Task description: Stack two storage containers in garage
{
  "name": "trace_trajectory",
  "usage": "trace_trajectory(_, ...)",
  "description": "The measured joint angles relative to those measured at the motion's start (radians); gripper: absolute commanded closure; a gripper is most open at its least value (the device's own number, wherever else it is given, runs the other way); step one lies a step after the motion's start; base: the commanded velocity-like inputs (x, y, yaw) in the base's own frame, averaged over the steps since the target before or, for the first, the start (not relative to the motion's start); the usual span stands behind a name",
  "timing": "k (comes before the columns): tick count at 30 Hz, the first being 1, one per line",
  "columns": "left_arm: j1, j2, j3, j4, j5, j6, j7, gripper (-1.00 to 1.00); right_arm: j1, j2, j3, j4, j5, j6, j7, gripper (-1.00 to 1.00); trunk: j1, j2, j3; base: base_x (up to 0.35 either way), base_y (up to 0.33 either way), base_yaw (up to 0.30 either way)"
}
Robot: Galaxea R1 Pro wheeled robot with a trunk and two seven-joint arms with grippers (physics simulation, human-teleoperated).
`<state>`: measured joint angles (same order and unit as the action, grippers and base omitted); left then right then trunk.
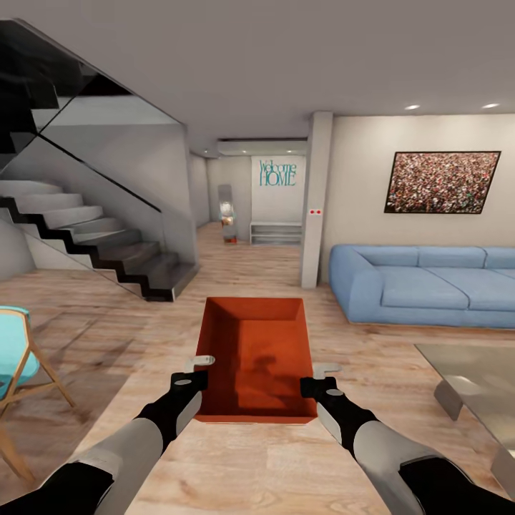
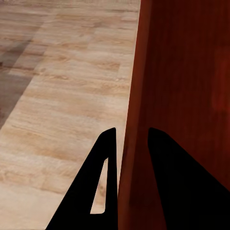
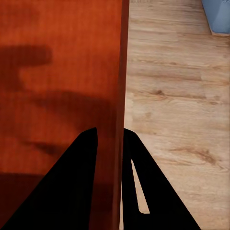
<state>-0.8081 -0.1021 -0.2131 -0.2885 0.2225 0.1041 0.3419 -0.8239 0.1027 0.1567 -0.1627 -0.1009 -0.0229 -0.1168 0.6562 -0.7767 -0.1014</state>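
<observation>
One orange-red open-topped storage bin with thin plain walls (image 1: 257, 357) is held up in front of the robot, over the light wood plank floor (image 1: 236, 465) of the living room. Two arms share the job, one on each long side, so the bin stays level and does not tip.

The left gripper (image 1: 194, 379) is clamped on the bin's left wall. In the left wrist view its two black fingers (image 2: 103, 184) sit one on each side of that thin wall (image 2: 136, 120), one inside the bin and one outside. The right gripper (image 1: 316, 388) does the same on the right wall. In the right wrist view its fingers (image 3: 76, 187) pinch that wall (image 3: 119, 96) between them. Holding the walls like this leaves the bin's open top facing up.

The bin looks empty, with just dark shadows on its bottom. I think it is being carried out toward the garage, because the robot faces the open hallway beside the grey stairs with the glass side (image 1: 107, 236). A long blue sofa (image 1: 429, 282) is off to the right, near a low glass table (image 1: 476, 386). A light blue chair with wooden legs (image 1: 14, 365) is on the left. From the head view it is hard to tell how high the bin is above the floor.
</observation>
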Motion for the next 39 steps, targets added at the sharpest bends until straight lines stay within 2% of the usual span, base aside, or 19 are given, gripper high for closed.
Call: trace_trajectory(39,0.000,0.001,-0.005,-0.002,0.004,-0.005,-0.001,1.00,0.000,-0.001,0.007,-0.001,-0.008,-0.004,-0.001,1.00,0.000,0.000,0.000,0.322,0.000,0.000)
